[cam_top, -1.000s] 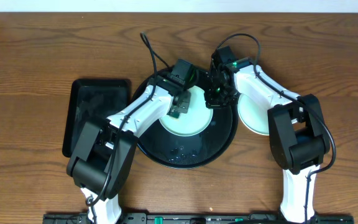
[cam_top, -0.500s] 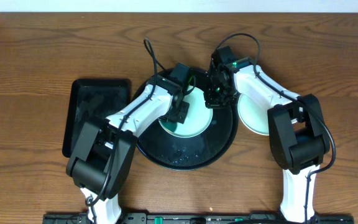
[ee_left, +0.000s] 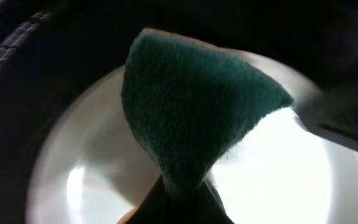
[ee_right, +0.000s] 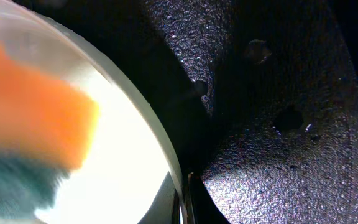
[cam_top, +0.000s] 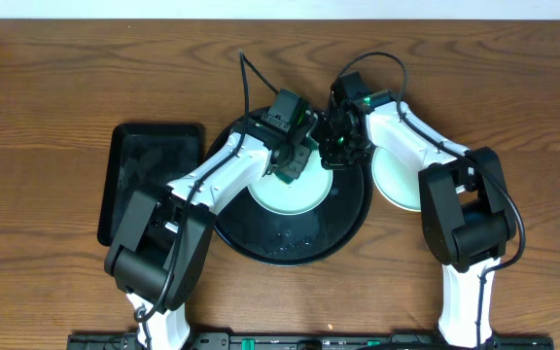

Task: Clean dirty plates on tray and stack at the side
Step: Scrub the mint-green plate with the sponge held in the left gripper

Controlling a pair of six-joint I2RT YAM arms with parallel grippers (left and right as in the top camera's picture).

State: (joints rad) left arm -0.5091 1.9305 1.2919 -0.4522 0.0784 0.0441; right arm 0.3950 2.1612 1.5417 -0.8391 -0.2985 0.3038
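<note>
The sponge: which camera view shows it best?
The left wrist view: the sponge fills the middle of the frame, green side sharp. Right wrist shows an orange-and-green blur; overhead shows a small green bit at the left tool.

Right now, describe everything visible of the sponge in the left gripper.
The sponge has a dark green fibrous scouring face and an orange body, blurred in the right wrist view. The left gripper, shut, pinches one end, so it fans outward. It sits over the pale plate on the black tray; contact is unclear.

Brown wood table [cam_top: 47, 87] fills the view, evenly lit, grain running sideways; a white strip [cam_top: 280, 8] edges the top.
</note>
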